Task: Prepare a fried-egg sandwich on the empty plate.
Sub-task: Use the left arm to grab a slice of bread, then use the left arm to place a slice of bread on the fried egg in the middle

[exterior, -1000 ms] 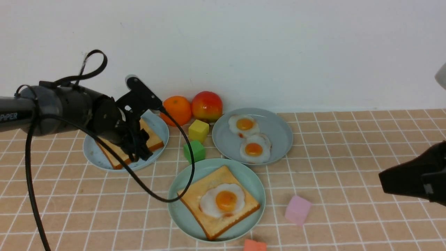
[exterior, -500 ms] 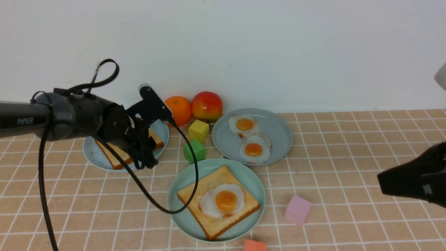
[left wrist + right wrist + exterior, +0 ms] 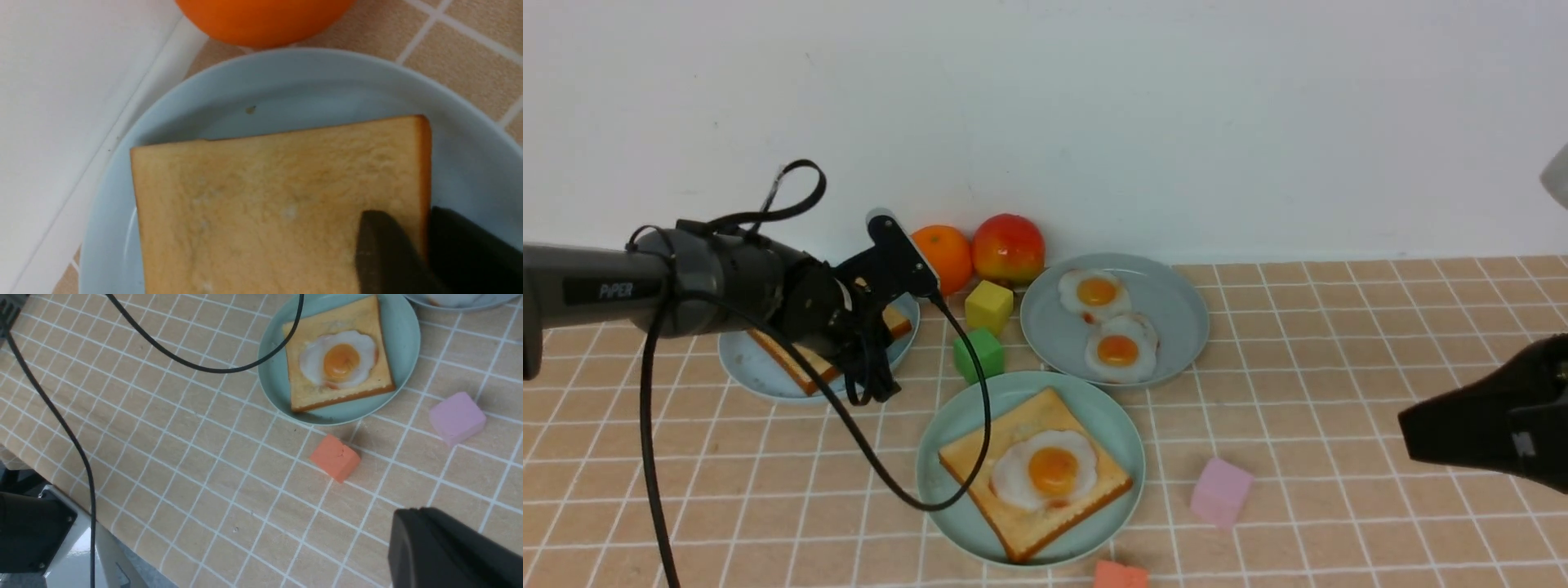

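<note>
Pinching one crust edge of the toast slice [image 3: 265, 204] on the sky-blue plate [image 3: 286, 85], the left gripper [image 3: 425, 249] has a shallow hold that may slip before reaching the egg-topped toast [image 3: 1041, 416] on the mint-green plate [image 3: 1115, 445] in front.

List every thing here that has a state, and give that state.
mint-green plate: holds the bottom toast slice with a fried egg on top; no top slice yet.
spare toast slice: on the sky-blue plate, gripped at one edge.
grey-blue plate: holds two fried eggs.
left gripper: shut on the spare toast slice.
right gripper: holds nothing visible; shut.
</note>
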Motion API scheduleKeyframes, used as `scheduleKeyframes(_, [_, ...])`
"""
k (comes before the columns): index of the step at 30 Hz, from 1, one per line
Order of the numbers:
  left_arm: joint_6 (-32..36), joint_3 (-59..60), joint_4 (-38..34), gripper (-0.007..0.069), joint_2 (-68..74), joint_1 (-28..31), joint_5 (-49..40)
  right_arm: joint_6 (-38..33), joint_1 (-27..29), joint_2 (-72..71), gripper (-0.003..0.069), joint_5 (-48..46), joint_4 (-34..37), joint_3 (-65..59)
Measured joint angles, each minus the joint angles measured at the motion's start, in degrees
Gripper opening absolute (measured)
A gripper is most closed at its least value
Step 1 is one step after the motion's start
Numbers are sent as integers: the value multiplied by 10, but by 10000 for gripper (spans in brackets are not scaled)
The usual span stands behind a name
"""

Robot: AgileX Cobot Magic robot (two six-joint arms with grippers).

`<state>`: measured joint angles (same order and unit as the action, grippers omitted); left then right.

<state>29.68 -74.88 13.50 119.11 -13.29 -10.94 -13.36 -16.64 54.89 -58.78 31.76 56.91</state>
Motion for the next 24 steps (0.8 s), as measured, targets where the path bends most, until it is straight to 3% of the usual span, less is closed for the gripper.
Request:
scheduleKeyframes(3, [0, 1, 0, 15, -14, -1, -25, 0, 0, 0, 19, -1, 1, 0])
scheduleKeyframes(10, [-17, 7, -5, 16, -83, -3, -78, -1, 0, -1, 22, -1, 2, 0])
scheduleKeyframes(16, [-97, 9, -14, 16, -180, -20, -154, -11, 0, -27, 26, -1, -11, 0])
scheduleKeyframes(22, [-179, 31, -21, 16, -237, -145, -235, -6, 0, -77, 31, -8, -65, -4])
scheduleKeyframes(24, [-196, 42, -23, 16, -236, -220, -252, 3, 0, -104, 32, -10, -79, -14])
